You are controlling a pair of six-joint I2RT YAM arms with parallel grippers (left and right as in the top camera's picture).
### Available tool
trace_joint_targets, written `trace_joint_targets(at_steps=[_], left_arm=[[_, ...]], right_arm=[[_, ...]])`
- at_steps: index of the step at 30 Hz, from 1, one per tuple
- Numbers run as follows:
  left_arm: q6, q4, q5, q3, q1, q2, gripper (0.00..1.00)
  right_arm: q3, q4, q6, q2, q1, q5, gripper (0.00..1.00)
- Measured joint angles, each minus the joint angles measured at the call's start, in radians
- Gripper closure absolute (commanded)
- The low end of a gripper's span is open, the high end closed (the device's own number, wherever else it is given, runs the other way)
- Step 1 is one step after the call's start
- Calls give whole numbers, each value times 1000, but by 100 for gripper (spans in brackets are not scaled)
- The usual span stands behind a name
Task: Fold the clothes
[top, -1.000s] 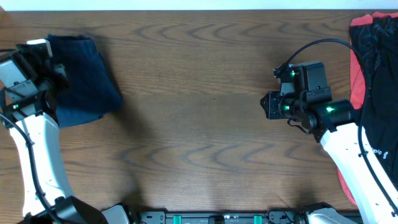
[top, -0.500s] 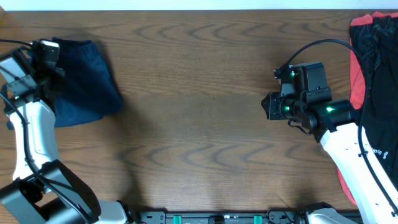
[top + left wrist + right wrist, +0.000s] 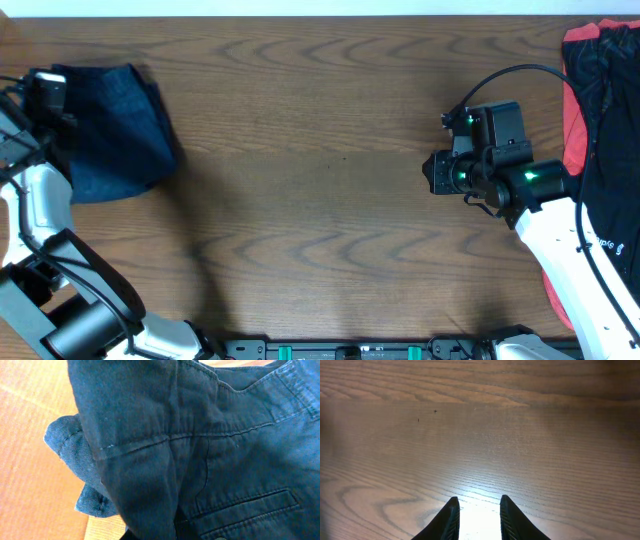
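The folded dark navy-blue shorts [image 3: 118, 135] lie at the table's far left. They fill the left wrist view [image 3: 200, 450], showing seams and a back pocket. My left gripper [image 3: 52, 97] is at the shorts' left edge, and the fabric hides its fingers in the wrist view. The shorts move along with it, so it is shut on them. My right gripper [image 3: 432, 172] is open and empty, well above bare wood right of centre. Its two dark fingers [image 3: 451, 515] stand apart in the right wrist view. A black and coral-red garment [image 3: 605, 140] lies at the far right.
The wooden table [image 3: 320, 150] has its far edge along the top of the overhead view. The right arm [image 3: 560, 240] crosses the coral-red garment's left side. The left arm [image 3: 40, 230] runs along the table's left edge.
My left gripper has moved left and a little back, and the navy shorts have slid left with it. The right arm has not moved.
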Motion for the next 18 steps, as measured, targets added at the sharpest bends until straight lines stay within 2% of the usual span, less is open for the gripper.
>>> trace_joint_targets(at_steps=[5,6,7,8,12,18], left_arm=[[23,40,0,0,18,11,94],[27,47,-1,0,19,12,91],[33,53,0,0,19,13,69],[44,62,0,0,19,16,0],[38,133,-13,0,26,31,2],[-67,192,-48,2,42,34,2]], right_arm=[[0,-2,0,0,0,0,74],[0,-2,0,0,0,0,74],[0,-2,0,0,0,0,74],[0,-3,0,0,0,0,74],[0,-16,0,0,0,6,74],[0,-24,0,0,0,26,74]])
